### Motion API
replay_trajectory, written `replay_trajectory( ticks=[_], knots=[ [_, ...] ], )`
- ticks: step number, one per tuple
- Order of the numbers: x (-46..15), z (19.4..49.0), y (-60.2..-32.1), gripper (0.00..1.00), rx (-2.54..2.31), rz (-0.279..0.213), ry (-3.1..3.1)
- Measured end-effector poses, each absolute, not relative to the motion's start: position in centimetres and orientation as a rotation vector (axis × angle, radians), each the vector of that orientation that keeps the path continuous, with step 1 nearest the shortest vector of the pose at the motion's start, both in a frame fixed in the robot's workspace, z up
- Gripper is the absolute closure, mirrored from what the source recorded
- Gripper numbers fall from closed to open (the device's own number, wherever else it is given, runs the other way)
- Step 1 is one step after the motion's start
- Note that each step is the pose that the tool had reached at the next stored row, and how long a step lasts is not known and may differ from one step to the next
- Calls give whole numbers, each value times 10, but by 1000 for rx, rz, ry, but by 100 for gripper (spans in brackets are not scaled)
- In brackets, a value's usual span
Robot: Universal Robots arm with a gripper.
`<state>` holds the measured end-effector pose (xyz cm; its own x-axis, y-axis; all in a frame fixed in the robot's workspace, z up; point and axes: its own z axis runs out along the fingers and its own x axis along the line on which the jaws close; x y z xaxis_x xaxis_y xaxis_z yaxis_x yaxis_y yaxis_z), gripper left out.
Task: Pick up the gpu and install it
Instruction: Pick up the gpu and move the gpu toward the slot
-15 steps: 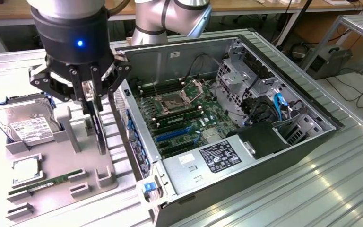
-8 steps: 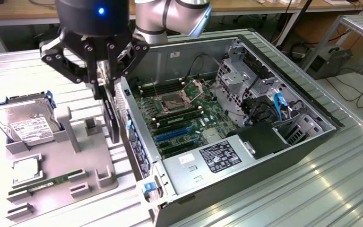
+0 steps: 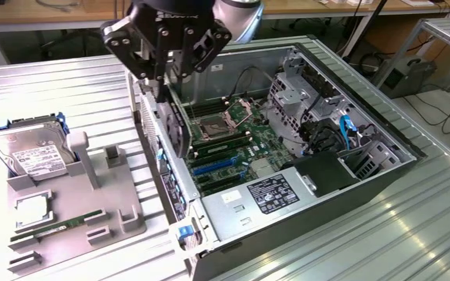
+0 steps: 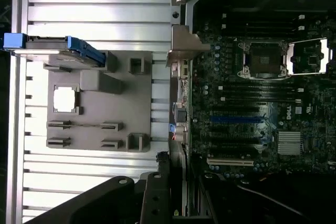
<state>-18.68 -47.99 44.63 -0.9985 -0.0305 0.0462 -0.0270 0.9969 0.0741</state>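
Exterior view has the hand (image 3: 164, 82) clenched on the upper edge of the gpu (image 3: 176, 124), which hangs upright and edge-on. The gpu sits just inside the wall of the open computer case (image 3: 381, 134) that faces the grey fixture (image 3: 112, 199). Held this way, its long lower edge points down at the motherboard (image 3: 237, 146), which is probably the attitude a card needs to drop into a slot. It appears clear of the board and seated in nothing, though whether it brushes the case wall cannot be told. The case lies on its side, open face up, near the middle of the ribbed metal surface (image 3: 68, 88), so everything inside can be reached from above. It holds the motherboard with an open processor socket (image 3: 209, 124), a labelled power supply (image 3: 276, 193) at its near end, and a drive cage with blue cables (image 3: 346, 130) on the far side. In the wrist view the blue expansion slot (image 4: 236, 119) lies bare among the other slots. The fixture lies toward the surface's edge at the exterior view's left. It keeps spare parts upright or nested so each can be gripped cleanly. A hard drive (image 3: 26, 152) stands propped in blue rails at the fixture's far corner, a processor chip (image 3: 33, 212) sits in a square recess, and a green memory stick (image 3: 57, 225) rests on edge. Several of the fixture's cradles are unfilled.
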Motion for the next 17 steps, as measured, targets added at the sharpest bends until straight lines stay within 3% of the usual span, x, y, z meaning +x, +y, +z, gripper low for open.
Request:
replay_trajectory(
  ticks=[17],
  knots=[
    [-93,428,-467,74,45,-128,-3091]
  ],
)
